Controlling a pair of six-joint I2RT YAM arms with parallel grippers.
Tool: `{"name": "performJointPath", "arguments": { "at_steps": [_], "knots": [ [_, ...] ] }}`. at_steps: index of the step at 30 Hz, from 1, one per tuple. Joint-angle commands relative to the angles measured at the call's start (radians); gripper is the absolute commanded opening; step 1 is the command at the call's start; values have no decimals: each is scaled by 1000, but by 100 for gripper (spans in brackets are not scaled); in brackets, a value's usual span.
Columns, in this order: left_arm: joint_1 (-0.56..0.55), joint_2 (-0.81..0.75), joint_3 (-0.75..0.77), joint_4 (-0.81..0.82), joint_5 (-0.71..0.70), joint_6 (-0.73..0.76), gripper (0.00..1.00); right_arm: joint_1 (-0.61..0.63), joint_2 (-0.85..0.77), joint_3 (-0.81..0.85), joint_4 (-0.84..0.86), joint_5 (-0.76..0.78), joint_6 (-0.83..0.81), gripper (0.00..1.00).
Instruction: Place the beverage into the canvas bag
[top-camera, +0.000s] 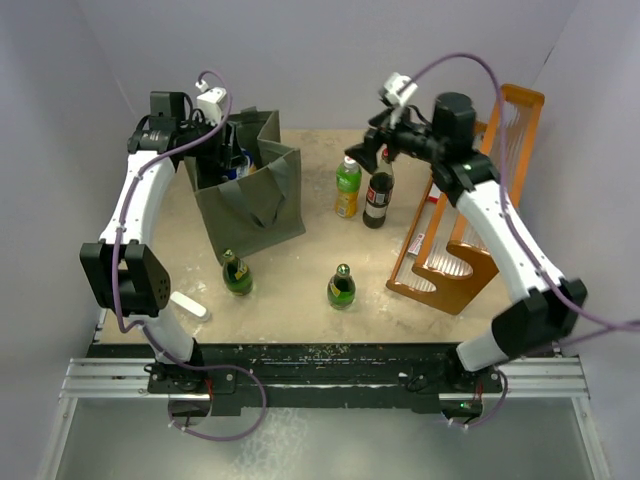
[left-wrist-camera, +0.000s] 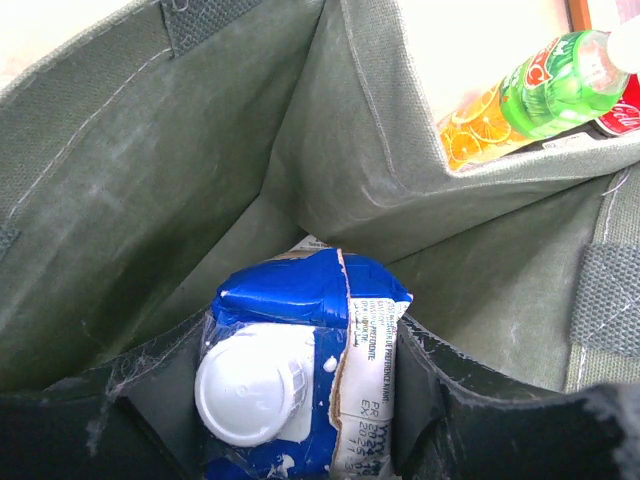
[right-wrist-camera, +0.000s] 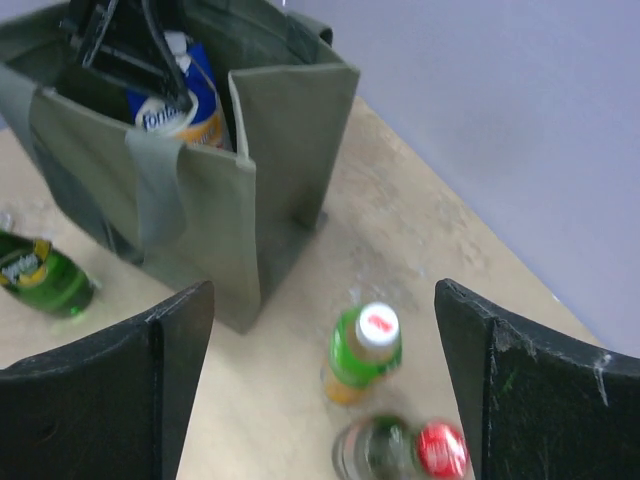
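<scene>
Left end effector around carton

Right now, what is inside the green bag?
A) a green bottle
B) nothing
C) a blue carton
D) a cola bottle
C: the left wrist view looks down into the bag and a blue carton stands in it; the bottles are all outside.

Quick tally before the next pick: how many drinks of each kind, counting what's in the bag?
blue carton, inside the canvas bag: 1
small green glass bottles: 2
green bottle with orange label: 1
cola bottle: 1
Total: 5 drinks
</scene>
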Motion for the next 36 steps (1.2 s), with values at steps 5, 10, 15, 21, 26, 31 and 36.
{"name": "performJointPath", "arguments": {
  "at_steps": [5,10,15,21,26,31,36],
  "knots": [
    [-7,-140,38,194,48,19,0,195,290,377,-32,158,91,88],
    [-12,-142,19,203,33,32,0,264,464,599,-142,240,124,81],
    [-23,-149,-18,225,33,27,0,312,584,772,-262,322,149,81],
    [-35,-164,-30,234,27,34,0,341,657,842,-351,422,140,78],
    [-38,-181,-66,259,20,46,0,351,729,934,-423,461,127,73],
    [-40,-202,-120,286,19,48,0,357,760,957,-440,468,132,58],
    [-41,-217,-152,328,20,26,0,358,732,901,-440,471,153,27]
  ]
}}
